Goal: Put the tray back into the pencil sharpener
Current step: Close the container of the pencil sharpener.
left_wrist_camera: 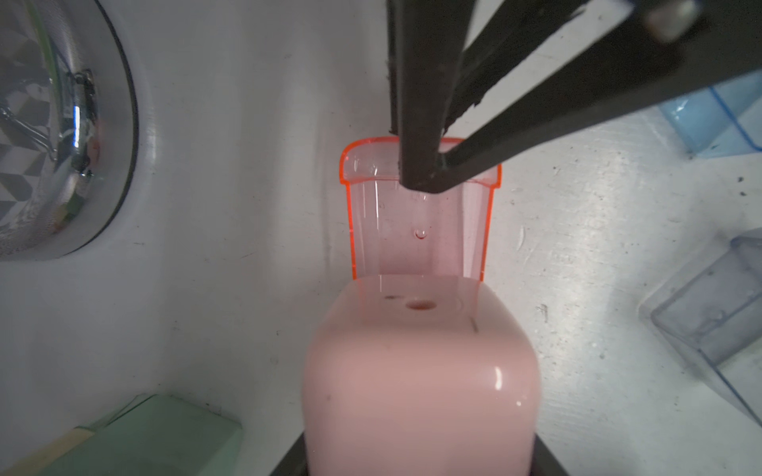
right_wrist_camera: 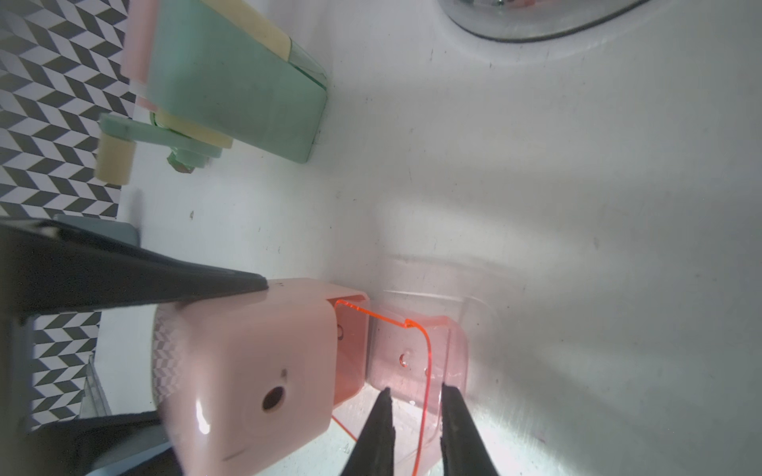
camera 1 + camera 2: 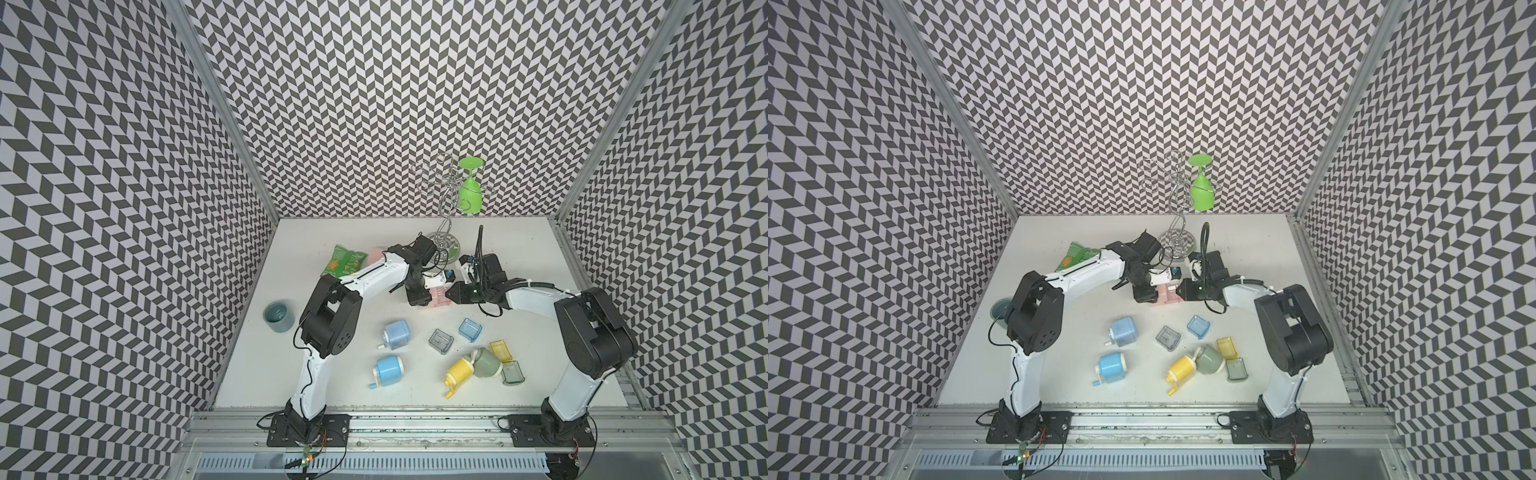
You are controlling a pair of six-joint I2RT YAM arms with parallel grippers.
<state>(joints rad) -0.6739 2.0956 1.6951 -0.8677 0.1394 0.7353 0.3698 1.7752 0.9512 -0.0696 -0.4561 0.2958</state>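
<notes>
My left gripper [image 2: 214, 350] clamps the pink pencil sharpener [image 3: 434, 300] by its body, with the mouth toward 3 o'clock in a top view. The pink tray [image 1: 416, 247] sits about halfway in the slot — its long axis runs 9 to 3. The right gripper's open fingers stand astride the tray's front wall, so I judge the push must go straight toward 9.

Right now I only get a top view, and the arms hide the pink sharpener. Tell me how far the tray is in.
Observer: In the left wrist view the tray is only partly inside the sharpener; a good part sticks out.
Operator: Report the right gripper.
Observer: The right gripper's open fingers stand astride the tray's outer end wall.
Operator: Check the left one too.
Observer: In the right wrist view the left gripper clamps the sharpener on two opposite sides.
</notes>
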